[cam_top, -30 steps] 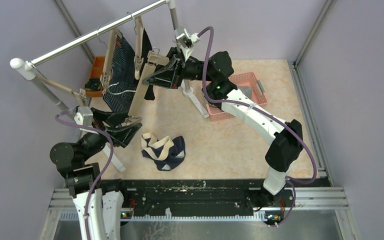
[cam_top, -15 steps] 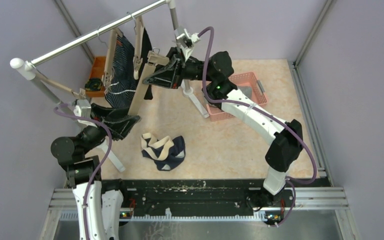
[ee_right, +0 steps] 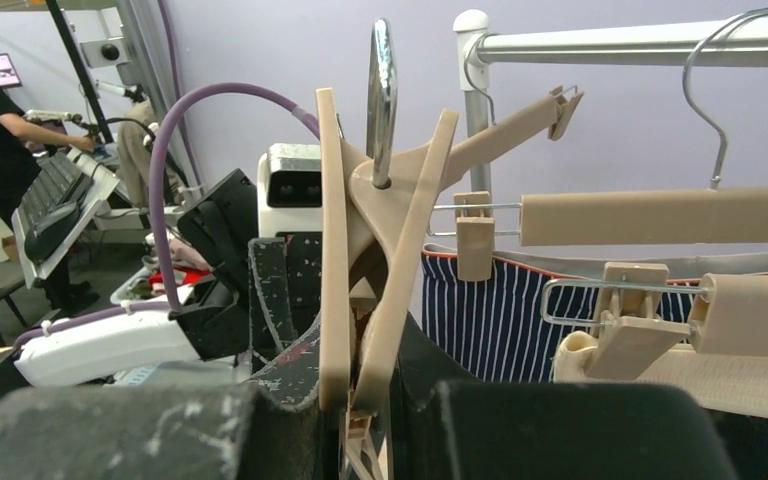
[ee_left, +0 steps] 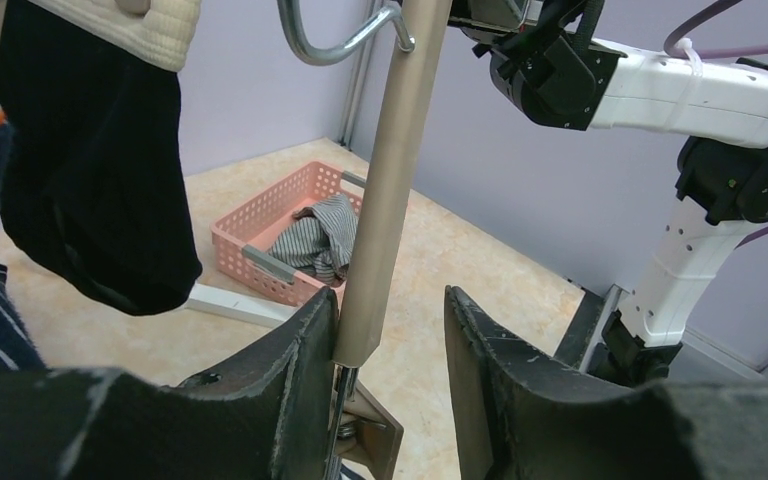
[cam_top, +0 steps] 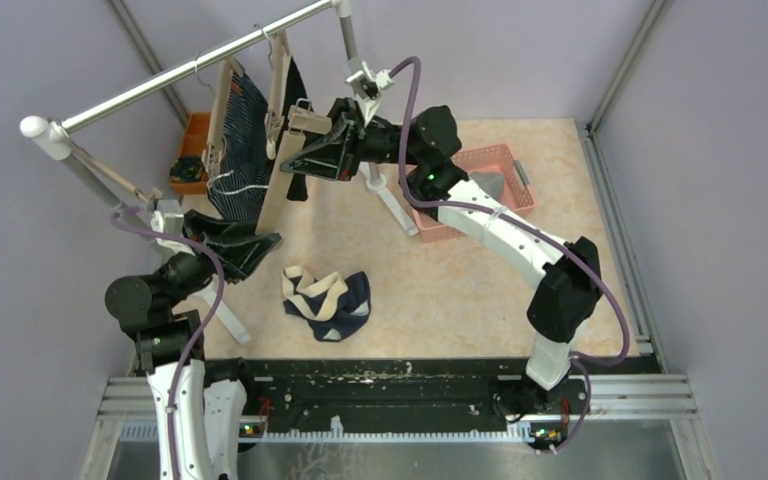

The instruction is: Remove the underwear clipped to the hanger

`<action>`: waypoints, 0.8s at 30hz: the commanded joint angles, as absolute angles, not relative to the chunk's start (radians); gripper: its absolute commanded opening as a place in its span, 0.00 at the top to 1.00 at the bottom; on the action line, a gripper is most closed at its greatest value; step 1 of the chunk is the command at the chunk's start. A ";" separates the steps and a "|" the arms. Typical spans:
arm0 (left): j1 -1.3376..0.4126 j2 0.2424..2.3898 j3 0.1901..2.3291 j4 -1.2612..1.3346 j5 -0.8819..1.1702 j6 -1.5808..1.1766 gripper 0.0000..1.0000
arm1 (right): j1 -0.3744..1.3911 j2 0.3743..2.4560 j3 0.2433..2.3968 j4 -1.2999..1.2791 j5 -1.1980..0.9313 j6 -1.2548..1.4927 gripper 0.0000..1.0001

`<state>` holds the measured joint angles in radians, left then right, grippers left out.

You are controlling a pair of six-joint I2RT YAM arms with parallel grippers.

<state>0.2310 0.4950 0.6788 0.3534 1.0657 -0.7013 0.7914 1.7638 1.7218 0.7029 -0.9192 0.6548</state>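
A wooden hanger (cam_top: 272,195) hangs tilted from the rail, with black underwear (cam_top: 297,183) clipped to it. In the left wrist view that black underwear (ee_left: 90,170) has a beige waistband. My right gripper (cam_top: 305,158) is shut on another, empty hanger's clip (ee_right: 370,300) at its upper end. My left gripper (cam_top: 260,245) is open around the hanger's lower bar end (ee_left: 370,290), which touches the left finger (ee_left: 290,370). Navy-striped underwear (cam_top: 240,150) hangs on a third hanger and also shows in the right wrist view (ee_right: 500,310). A navy pair with beige bands (cam_top: 326,302) lies on the floor.
The metal rail (cam_top: 190,70) crosses the far left on a stand with a foot (cam_top: 392,208). A pink basket (cam_top: 508,158) holding grey striped cloth (ee_left: 320,225) sits at the back right. An orange bin (cam_top: 196,132) stands behind the rack.
My left gripper has closed in on the hanger's lower end. My right gripper has shifted a little left with the clip end.
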 commanded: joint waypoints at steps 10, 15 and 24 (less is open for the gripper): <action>0.229 0.503 0.603 0.498 1.116 -0.800 0.74 | 0.829 1.793 1.795 0.743 -0.887 0.631 1.00; 0.229 0.510 0.639 0.429 1.140 -0.750 1.00 | 0.831 1.790 1.811 0.690 -0.882 0.590 1.00; 0.229 0.513 0.856 0.102 1.069 -0.555 1.00 | 0.830 1.783 1.811 0.605 -0.855 0.534 0.81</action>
